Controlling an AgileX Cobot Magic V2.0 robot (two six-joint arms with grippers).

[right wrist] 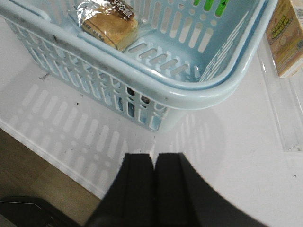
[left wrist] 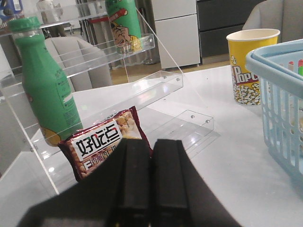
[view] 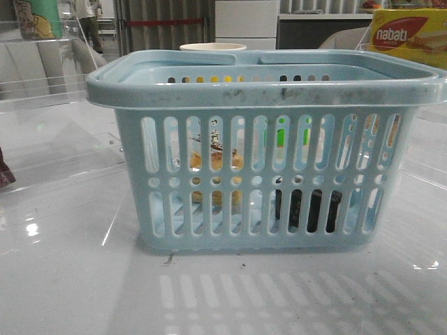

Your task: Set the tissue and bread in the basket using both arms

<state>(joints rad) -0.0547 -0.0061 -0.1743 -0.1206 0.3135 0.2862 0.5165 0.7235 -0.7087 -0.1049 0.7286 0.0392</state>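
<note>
— Since both black grippers, left [left wrist: 151, 189] and right [right wrist: 154, 189], sit with jaws pressed together on nothing, is anything left?

— Seemingly not. Inside the pale blue slotted plastic basket [view: 265, 91] lie the golden wrapped bread [view: 216, 162] and small black tissue pack [view: 307, 209]. Behind stands a yellow popcorn cup [left wrist: 248, 66].

basket [view: 265, 87] top open; popcorn cup [left wrist: 249, 66] beside.

Through the basket's [view: 265, 174] slots I see only slivers of the bread [view: 215, 162] and the tissue [view: 307, 209], its label unreadable. My left tool [left wrist: 150, 189] hides the snack packet's [left wrist: 99, 144] lower edge. The frame crops the box [right wrist: 285, 40] beside the basket.
</note>
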